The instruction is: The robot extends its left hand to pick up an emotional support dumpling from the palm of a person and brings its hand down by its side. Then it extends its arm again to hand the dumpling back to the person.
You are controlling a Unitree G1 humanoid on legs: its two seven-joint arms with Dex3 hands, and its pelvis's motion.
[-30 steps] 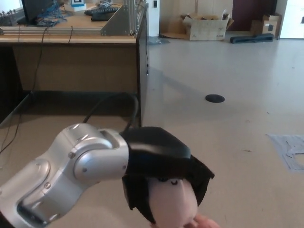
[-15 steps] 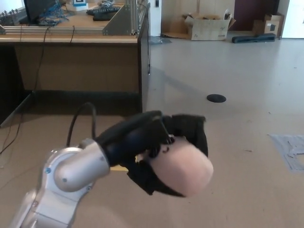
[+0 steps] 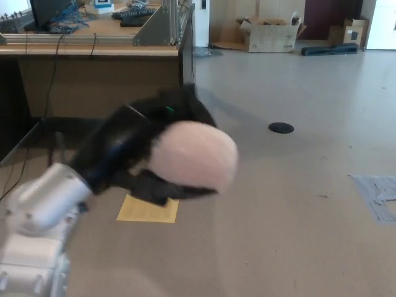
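While clasped around the pink dumpling [image 3: 195,154], left robot hand [image 3: 145,148] (blurred) above beige floor [image 3: 297,204], wooden desk [image 3: 93,55] behind.

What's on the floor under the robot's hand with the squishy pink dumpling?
A flat yellow sheet lies on the floor below the left hand holding the dumpling. The hand covers the sheet's top edge, so its full shape is hidden.

- Dumpling [image 3: 193,154]: soft, rounded plush, pale pink-white, smooth surface; motion blur hides any finer detail.
- State: held in the air, clasped from its left and underside by the black left hand [image 3: 139,151].
- Position: left of frame centre, above the floor.
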